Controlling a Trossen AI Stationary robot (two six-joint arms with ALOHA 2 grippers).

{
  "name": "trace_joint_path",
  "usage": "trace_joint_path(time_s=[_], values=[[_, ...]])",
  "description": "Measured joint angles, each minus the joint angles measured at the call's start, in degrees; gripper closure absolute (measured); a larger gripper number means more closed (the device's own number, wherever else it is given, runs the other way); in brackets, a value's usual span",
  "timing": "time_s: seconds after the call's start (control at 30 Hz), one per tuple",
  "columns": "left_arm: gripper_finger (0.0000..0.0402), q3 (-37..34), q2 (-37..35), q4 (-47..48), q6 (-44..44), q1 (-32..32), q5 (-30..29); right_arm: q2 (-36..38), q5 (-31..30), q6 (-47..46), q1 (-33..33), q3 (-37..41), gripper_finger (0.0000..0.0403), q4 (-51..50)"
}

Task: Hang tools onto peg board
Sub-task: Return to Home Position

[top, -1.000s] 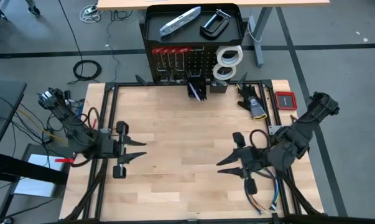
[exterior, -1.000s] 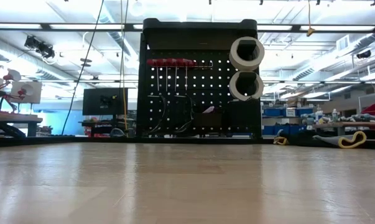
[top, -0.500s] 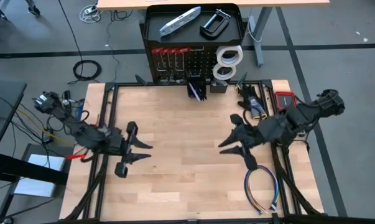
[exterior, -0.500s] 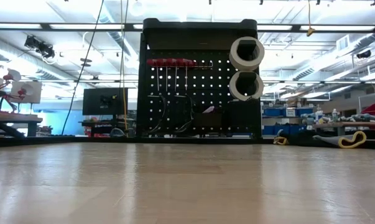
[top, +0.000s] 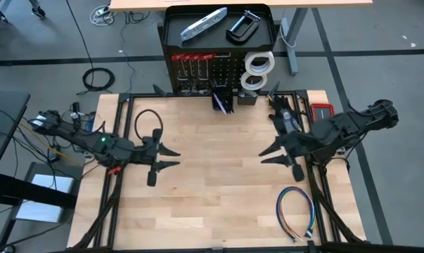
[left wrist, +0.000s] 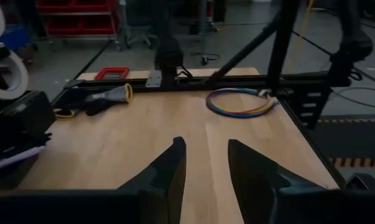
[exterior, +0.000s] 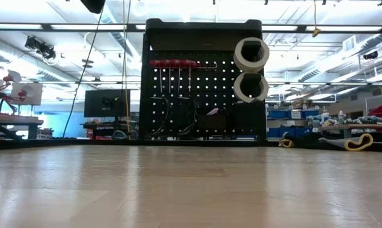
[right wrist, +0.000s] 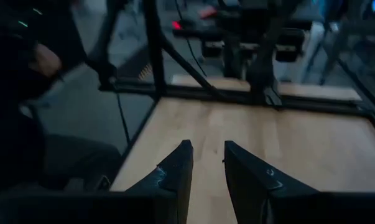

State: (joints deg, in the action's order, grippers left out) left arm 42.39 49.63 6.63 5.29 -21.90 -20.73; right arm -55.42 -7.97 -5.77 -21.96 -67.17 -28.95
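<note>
My grippers are both empty with fingers spread: left gripper [top: 174, 157] over the counter's [top: 219, 204] left half, right gripper [top: 265, 157] over the right half, tips facing each other. Dead ahead between them, the peg board [top: 222, 70] stands upright at the far edge, with red-handled tools [top: 190, 57] and tape rolls [top: 257, 67] hanging on it. A grey-and-yellow piece [top: 287, 121] lies near the far right corner, long axis roughly toward the far edge; my right gripper is nearer, so probably its reach.

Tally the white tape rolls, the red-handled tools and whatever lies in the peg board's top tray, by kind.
White tape rolls: 2
Red-handled tools: 4
Silver bar-shaped tool: 1
Black C-clamp: 1
Total: 8
</note>
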Motion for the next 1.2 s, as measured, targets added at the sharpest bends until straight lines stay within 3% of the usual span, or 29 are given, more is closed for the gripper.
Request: trace_joint_path(time_s=[0.27, 0.4, 0.63, 0.87, 0.97, 1.07, 1.2], values=[[0.0277, -5.73, 0.02, -6.79, -3.92, 2.63, 4.16, 25.24, 0.18, -0.3, 0.66, 30.54, 0.0302, 18.75], [0.0277, -9.21, -0.02, -11.57, -4.69, 6.51, 8.98, 38.22, 0.11, 1.02, 0.66, 41.18, 0.0301, 24.26], [0.0277, -10.12, -1.86, -8.06, -2.09, 13.25, 15.24, 55.31, -0.64, 2.08, 0.72, 55.03, 0.0302, 32.04], [0.0277, -12.98, -12.01, 2.49, 2.11, 13.41, 5.73, 54.93, 4.85, -1.88, 0.74, 66.15, 0.0301, 47.26], [0.0277, -18.74, -18.77, -2.36, 2.82, 12.3, 4.87, 54.64, 4.24, -4.08, 0.81, 66.83, 0.0302, 44.57], [0.0277, -26.34, -25.36, -10.51, 2.04, 11.56, 4.81, 54.72, 2.46, -4.33, 3.04, 66.83, 0.0301, 51.03], [0.0277, -33.5, -32.09, -21.49, -2.01, 11.88, 3.65, 55.13, 13.12, -0.55, 9.58, 66.81, 0.03, 56.38]])
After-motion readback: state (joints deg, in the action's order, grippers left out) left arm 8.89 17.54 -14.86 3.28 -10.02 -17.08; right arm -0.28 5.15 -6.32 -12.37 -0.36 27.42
